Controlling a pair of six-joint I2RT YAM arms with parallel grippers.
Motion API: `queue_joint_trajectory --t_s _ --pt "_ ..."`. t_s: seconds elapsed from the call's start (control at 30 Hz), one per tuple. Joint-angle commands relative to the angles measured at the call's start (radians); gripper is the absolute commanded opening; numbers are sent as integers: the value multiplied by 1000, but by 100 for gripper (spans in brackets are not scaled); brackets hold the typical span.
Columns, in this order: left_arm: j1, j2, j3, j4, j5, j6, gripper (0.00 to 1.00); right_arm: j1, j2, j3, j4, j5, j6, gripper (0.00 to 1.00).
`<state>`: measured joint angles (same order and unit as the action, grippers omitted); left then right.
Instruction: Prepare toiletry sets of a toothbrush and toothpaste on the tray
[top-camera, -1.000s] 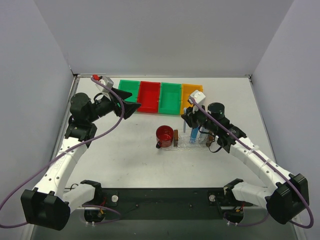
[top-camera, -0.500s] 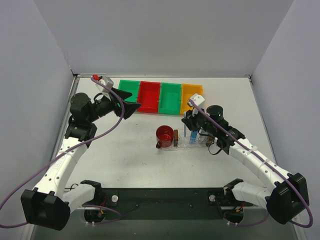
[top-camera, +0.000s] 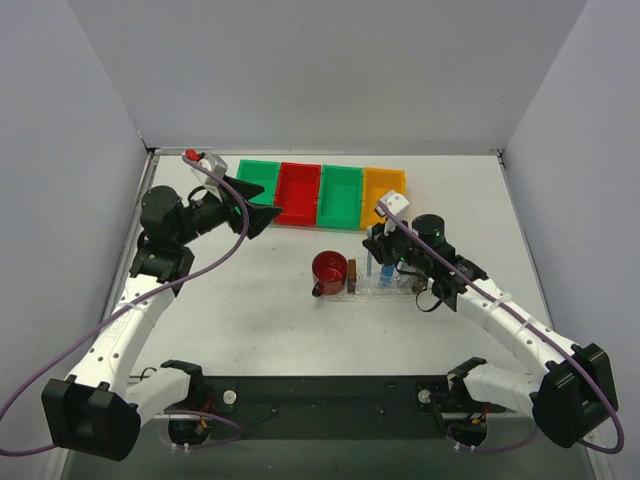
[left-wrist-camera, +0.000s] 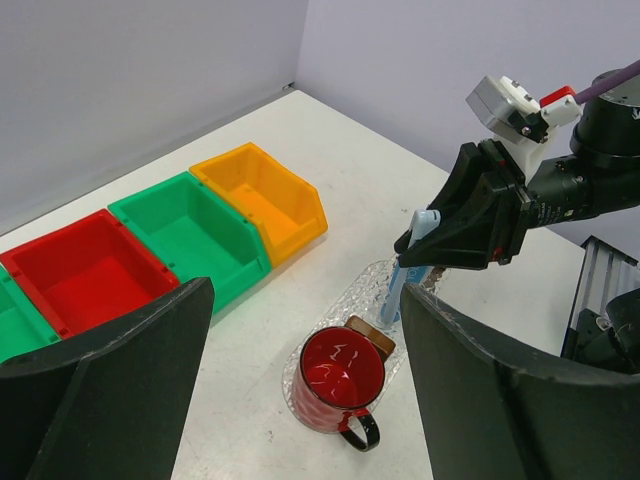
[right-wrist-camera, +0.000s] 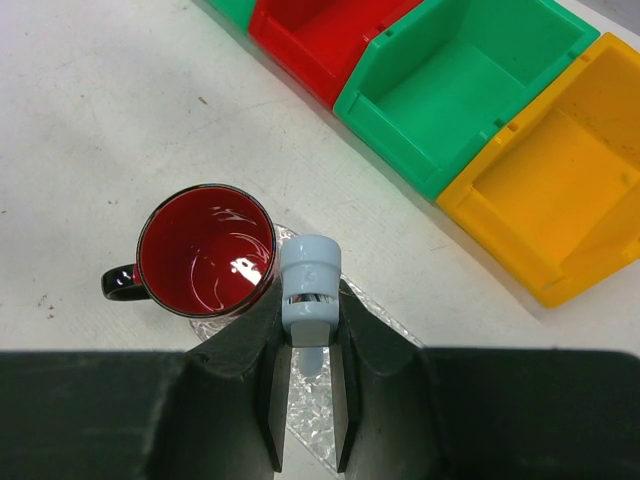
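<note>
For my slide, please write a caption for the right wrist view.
Right jaws grip the pale toothpaste tube over the clear mat, beside the red cup.

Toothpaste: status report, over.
Left end effector open, hovering by the bins. Right end effector shut on pale toothpaste, held over the tray. Red cup on tray's end, path looks open.

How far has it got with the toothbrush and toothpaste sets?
Early on. Done: no finished set shows on the tray. In hand: the right gripper is shut on a pale toothpaste tube, over the tray beside the red cup. To do: setting it down, plus a toothbrush, which I cannot see anywhere. The left gripper is open and empty.
</note>
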<state>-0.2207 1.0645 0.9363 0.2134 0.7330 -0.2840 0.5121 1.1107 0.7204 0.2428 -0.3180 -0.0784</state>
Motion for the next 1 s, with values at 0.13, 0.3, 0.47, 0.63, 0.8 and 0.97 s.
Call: queue_joint_trajectory --t_s 0.13,0.3,0.47,0.63,0.8,0.97 --pt "6 -9 -10 38 -1 3 86 6 12 -33 113 -4 8 0" --pt "6 -11 -13 38 0 5 86 6 23 -53 139 -4 3 0" --pt "6 -11 -14 38 6 3 86 5 32 -61 154 -4 0 0" --pt "6 -15 -13 38 6 2 86 3 32 -76 173 -3 0 0" --pt "6 -17 -19 40 8 0 86 2 32 -95 202 -3 2 0" --pt "4 -18 -19 41 8 0 86 -6 41 -99 213 -4 9 0"
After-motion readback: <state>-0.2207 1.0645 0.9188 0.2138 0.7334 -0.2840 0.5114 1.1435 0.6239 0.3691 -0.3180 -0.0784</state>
